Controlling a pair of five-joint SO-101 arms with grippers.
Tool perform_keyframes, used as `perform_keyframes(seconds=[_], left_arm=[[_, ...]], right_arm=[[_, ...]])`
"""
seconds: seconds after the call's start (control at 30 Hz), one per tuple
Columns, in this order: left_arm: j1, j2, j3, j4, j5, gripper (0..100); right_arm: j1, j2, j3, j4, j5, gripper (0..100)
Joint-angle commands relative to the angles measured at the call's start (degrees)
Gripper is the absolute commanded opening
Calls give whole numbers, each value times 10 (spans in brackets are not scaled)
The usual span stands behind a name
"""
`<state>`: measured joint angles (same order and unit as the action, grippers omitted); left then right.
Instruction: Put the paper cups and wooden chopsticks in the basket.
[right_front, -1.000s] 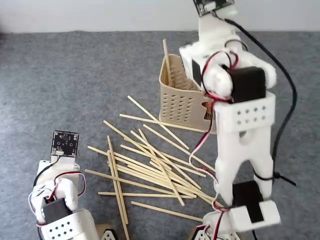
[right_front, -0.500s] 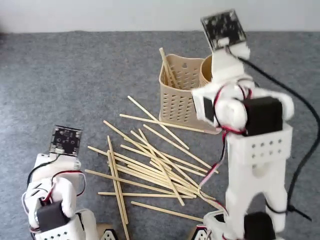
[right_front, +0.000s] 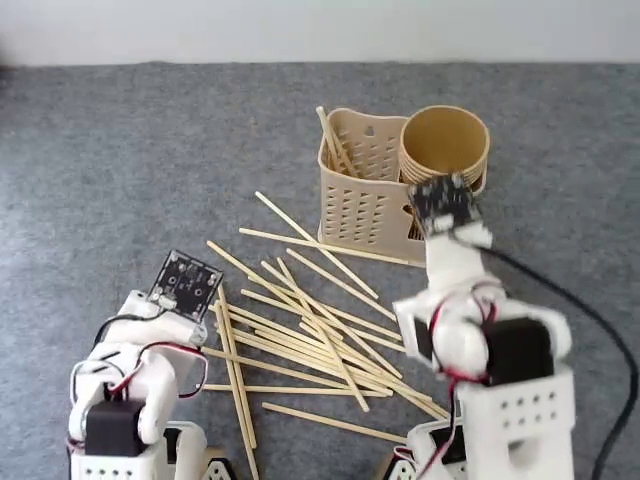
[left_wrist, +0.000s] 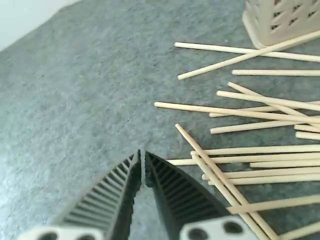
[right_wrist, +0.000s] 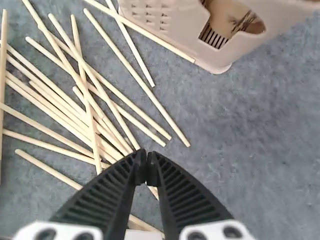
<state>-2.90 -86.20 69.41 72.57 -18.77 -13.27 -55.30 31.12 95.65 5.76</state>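
A grey, felt-like bench meets a pale wall at 12 o'clock. The beige slotted basket stands at about 1 o'clock from the heap of wooden chopsticks. The stacked paper cups already sit in the basket's 3 o'clock half. The upright chopsticks lean in its 9 o'clock half. The remaining sticks lie criss-crossed on the bench between the two arms.

The left arm sits at 7 o'clock. Its left pincer is closed with nothing in it, over bare bench just beside the heap's edge. The right arm sits at 5 o'clock. Its right pincer is likewise closed and empty, above stick ends near the basket.

The step in hand is judged to be picking up another stick.

- Either pincer must first part its jaws.
- A stick lying on top of the heap, or an outlier such as those nearest the basket, is the better choice, since it should lift without dragging its neighbours.
- The jaws should close across the stick near its middle, so that it balances.
- The stick is best tipped end-down before release over the 9 o'clock half.
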Motion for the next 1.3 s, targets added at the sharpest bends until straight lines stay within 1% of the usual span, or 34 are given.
perform_keyframes(seconds=[0.0,0.1,0.2,0.3,0.4,0.5,0.63,0.77,0.87,0.93,1.03,1.27], left_arm=[[5,119,-84,1,8,12],[5,249,-153,10,21,12],[5,366,-206,9,28,12],[6,455,-240,4,33,15],[6,518,-255,-5,33,57],[6,558,-253,-16,37,126],[6,599,-252,-32,116,185],[29,630,-252,-28,174,187],[48,659,-251,-28,248,171],[54,681,-254,-32,280,162],[66,718,-255,-45,290,152],[63,792,-253,-76,288,107]], right_arm=[[4,-102,110,-71,-33,19],[3,-180,177,-115,-72,20],[4,-238,203,-122,-73,20],[4,-263,206,-119,-74,20],[4,-261,211,-117,-75,20],[4,-254,217,-119,-91,20],[5,-253,217,-120,-95,20],[7,-253,218,-119,-95,20],[36,-253,218,-120,-95,20],[53,-253,219,-120,-95,20],[62,-253,219,-119,-95,20],[62,-255,219,-119,-95,19]])
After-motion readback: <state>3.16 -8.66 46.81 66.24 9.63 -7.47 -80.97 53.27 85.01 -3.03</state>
